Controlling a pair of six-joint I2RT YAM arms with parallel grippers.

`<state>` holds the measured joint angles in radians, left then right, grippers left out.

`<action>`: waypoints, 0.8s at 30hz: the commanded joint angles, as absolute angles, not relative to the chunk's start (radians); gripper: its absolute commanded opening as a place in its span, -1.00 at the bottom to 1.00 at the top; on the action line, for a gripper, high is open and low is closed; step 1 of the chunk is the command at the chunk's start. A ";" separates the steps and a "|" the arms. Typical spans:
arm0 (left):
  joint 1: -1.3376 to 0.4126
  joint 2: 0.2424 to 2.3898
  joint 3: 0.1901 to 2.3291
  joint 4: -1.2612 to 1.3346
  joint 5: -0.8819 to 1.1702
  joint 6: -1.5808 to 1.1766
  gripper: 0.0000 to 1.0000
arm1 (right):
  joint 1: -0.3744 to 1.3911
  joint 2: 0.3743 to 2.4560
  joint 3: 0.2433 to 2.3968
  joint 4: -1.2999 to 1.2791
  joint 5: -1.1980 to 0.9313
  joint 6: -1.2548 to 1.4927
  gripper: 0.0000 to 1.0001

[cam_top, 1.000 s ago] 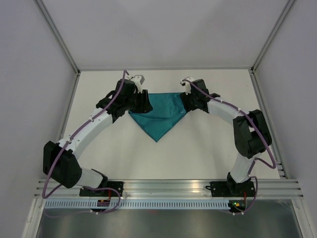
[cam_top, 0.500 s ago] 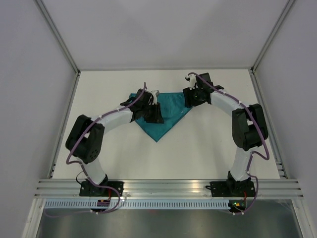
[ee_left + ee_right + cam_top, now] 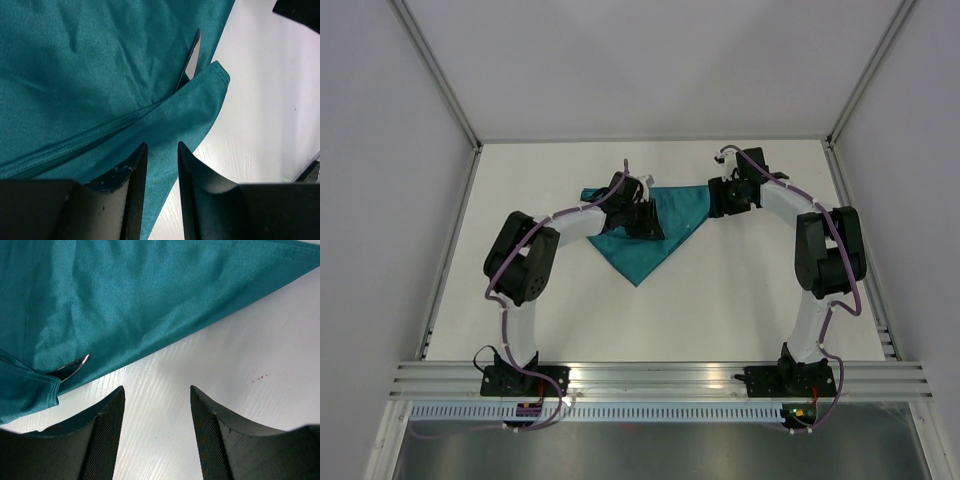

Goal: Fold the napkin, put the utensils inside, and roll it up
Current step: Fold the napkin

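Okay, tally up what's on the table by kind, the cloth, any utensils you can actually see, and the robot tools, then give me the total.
napkin: 1
utensil, only a metal tip showing from under the napkin: 1
robot tools, left tool and right tool: 2
Total: 4

You see the whole table (image 3: 740, 290) from above and behind; both wrist views sit close over the napkin (image 3: 642, 258), sharing one utensil tip (image 3: 191, 57).

We see only 1 shiny utensil tip (image 3: 70, 365) poking from the napkin (image 3: 150, 290); the fold hides the rest, so its kind stays unclear.
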<state>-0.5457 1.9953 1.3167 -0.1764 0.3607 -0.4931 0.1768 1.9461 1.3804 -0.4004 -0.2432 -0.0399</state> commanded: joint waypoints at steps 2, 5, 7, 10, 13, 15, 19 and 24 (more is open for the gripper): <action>-0.540 2.004 1.367 -0.155 0.373 -0.525 -0.28 | 0.161 1.913 1.365 -0.413 -0.264 -0.052 0.22; -0.531 1.945 1.339 -0.166 0.315 -0.505 -0.25 | 0.158 1.901 1.344 -0.405 -0.267 -0.060 0.22; -0.519 1.913 1.321 -0.196 0.257 -0.496 -0.20 | 0.156 1.899 1.338 -0.402 -0.268 -0.064 0.22; -0.485 1.861 1.301 -0.233 0.172 -0.492 -0.17 | 0.156 1.898 1.335 -0.402 -0.275 -0.064 0.22; -0.457 1.839 1.296 -0.299 0.102 -0.470 -0.16 | 0.156 1.894 1.333 -0.402 -0.279 -0.064 0.22; -0.443 1.847 1.301 -0.345 0.092 -0.456 -0.16 | 0.158 1.891 1.335 -0.402 -0.281 -0.064 0.22; -0.443 1.867 1.295 -0.380 0.083 -0.431 -0.17 | 0.156 1.887 1.336 -0.405 -0.281 -0.066 0.22; -0.443 1.890 1.289 -0.397 0.081 -0.419 -0.19 | 0.156 1.882 1.330 -0.410 -0.278 -0.071 0.23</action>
